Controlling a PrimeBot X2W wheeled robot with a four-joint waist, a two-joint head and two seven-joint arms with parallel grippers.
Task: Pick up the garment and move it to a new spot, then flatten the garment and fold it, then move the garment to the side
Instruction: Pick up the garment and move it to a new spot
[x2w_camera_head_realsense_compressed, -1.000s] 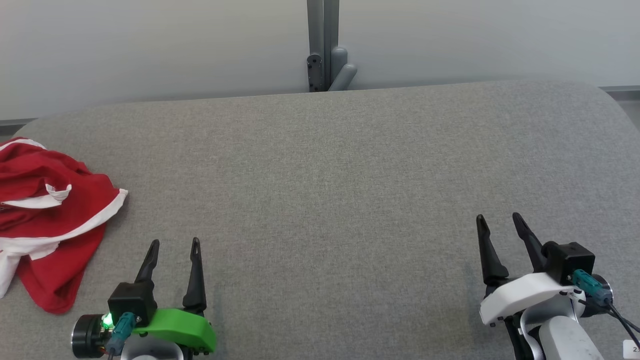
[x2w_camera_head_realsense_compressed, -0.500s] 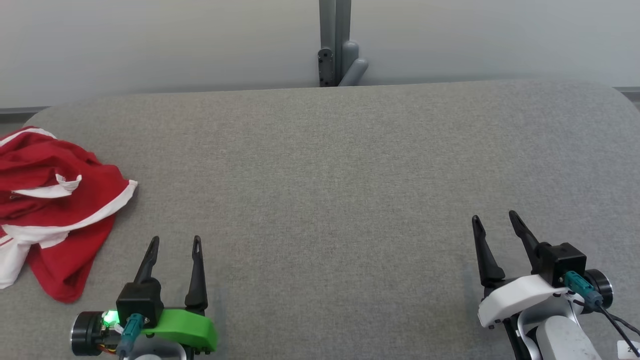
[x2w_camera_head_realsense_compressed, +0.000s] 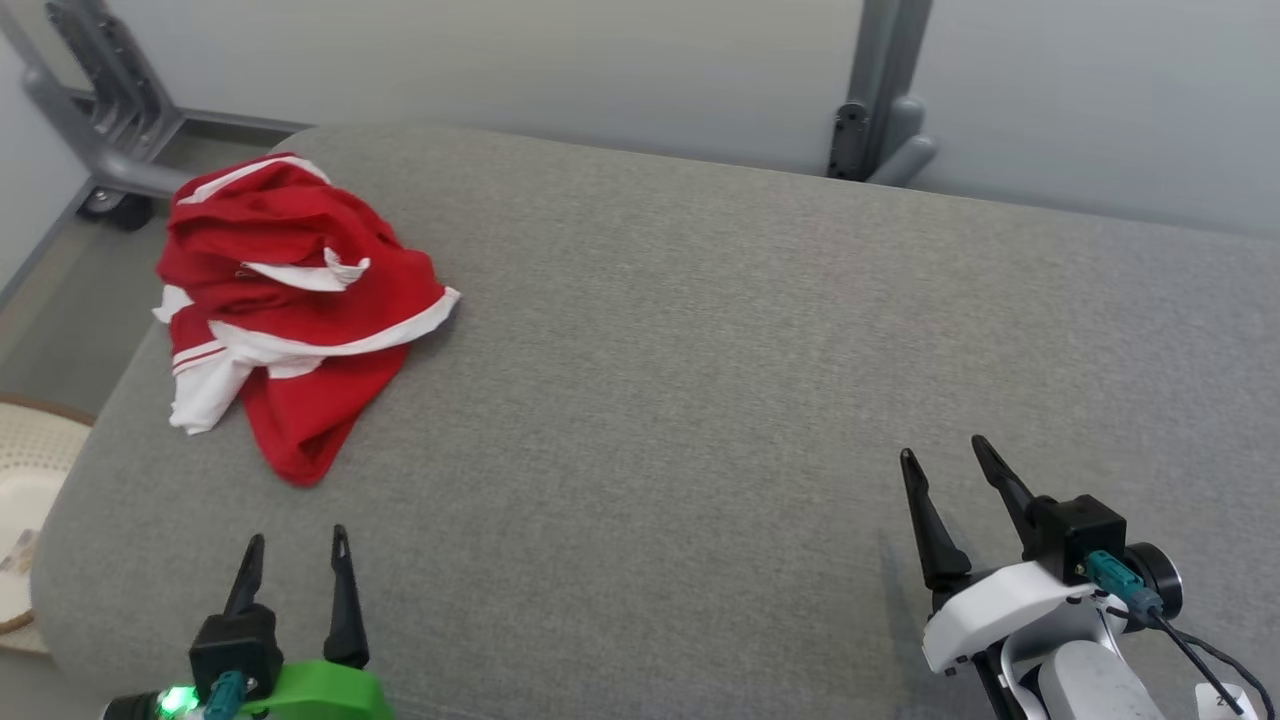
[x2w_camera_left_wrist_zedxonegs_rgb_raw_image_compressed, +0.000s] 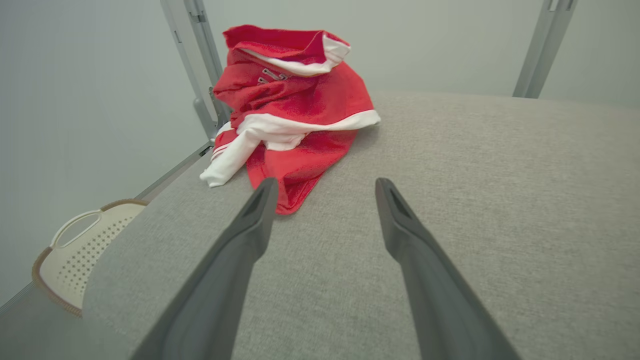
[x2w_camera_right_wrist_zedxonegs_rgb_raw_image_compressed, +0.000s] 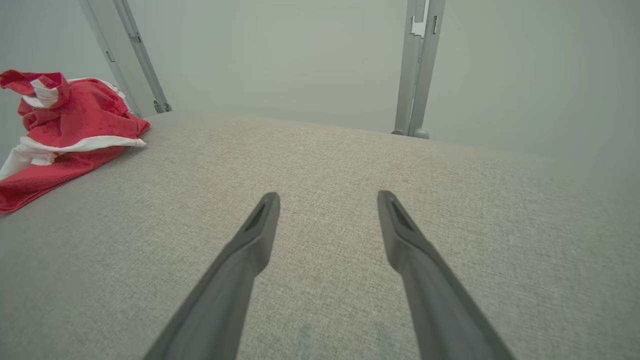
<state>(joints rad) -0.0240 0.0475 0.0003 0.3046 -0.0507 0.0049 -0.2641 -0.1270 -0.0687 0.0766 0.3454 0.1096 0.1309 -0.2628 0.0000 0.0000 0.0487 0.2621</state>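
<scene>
Your left gripper (x2w_camera_head_realsense_compressed: 297, 536) and right gripper (x2w_camera_head_realsense_compressed: 944, 449) both spread, holding nothing; red-and-white shirt (x2w_camera_head_realsense_compressed: 300, 300) crumpled at far-left corner of grey padded table (x2w_camera_head_realsense_compressed: 700, 350)

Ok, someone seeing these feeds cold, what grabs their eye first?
The crumpled red and white garment, heaped at the far left corner of the grey table. Then the two open claws low in the head view: left claw on a green mount, right claw on white, both empty.
</scene>
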